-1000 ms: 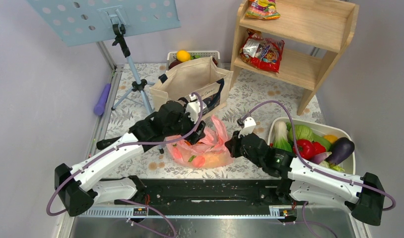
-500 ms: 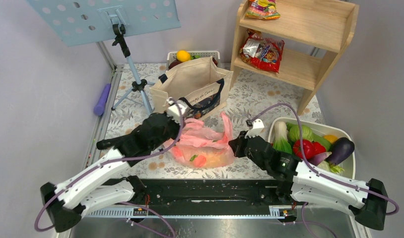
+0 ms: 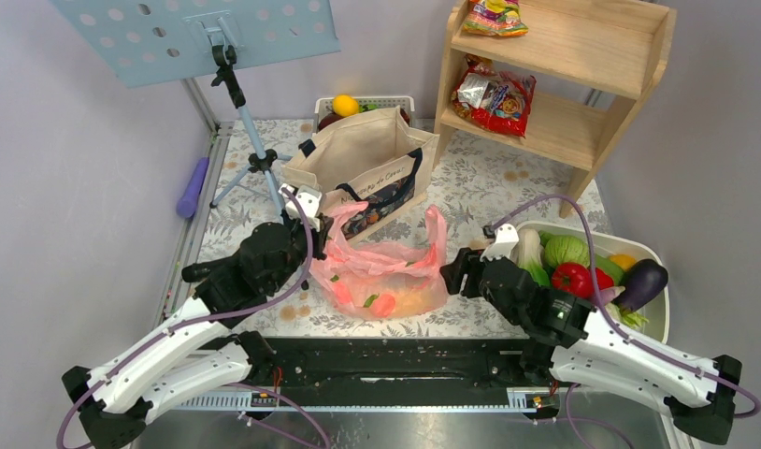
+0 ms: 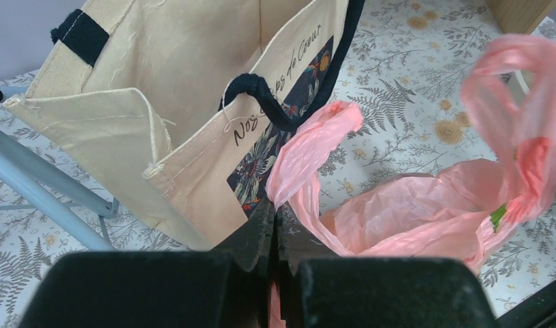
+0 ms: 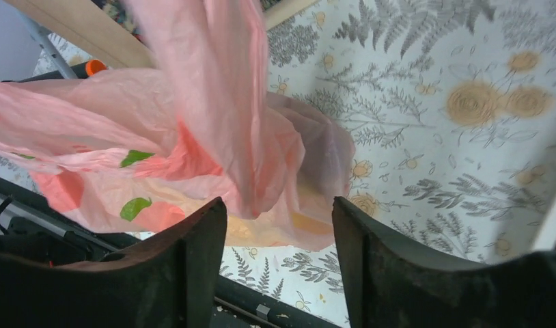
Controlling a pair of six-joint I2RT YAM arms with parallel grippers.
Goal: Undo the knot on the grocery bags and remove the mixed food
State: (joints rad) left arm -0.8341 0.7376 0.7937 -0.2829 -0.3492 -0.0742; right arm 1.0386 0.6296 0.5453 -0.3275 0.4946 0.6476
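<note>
From above, I am seeing the pink bag (image 3: 400, 281) lying on the floral table (image 3: 508, 178) between my two arms, its mouth gaping. Red and orange food (image 3: 381, 301) is showing through the plastic. Its left loop (image 3: 347, 220) is reaching to the left gripper (image 3: 313, 241) at the bag's left edge. The right loop (image 3: 437, 229) is standing up on its own, apart from the other and just beside the right gripper (image 3: 454, 269). The canvas tote (image 3: 358, 150) is standing close behind the bag, and a white tub (image 3: 664, 309) of vegetables is sitting behind the right arm.

Through the left wrist camera, I am watching the left gripper (image 4: 274, 212) staying clenched, its fingers (image 4: 251, 236) pressing together on a strip of the left loop (image 4: 309, 147). The pink bag (image 4: 412, 212) is trailing off to the right, with the right loop (image 4: 528, 102) rising at the far edge. The canvas tote (image 4: 193, 102) is crowding in directly ahead.

Through the right wrist camera, I am seeing the right gripper (image 5: 279, 212) hanging released, its fingers (image 5: 193, 253) spread wide. The pink bag (image 5: 241, 137) is drooping ahead of them, its lowest fold dipping toward the gap; I cannot tell whether it is touching either finger.
</note>
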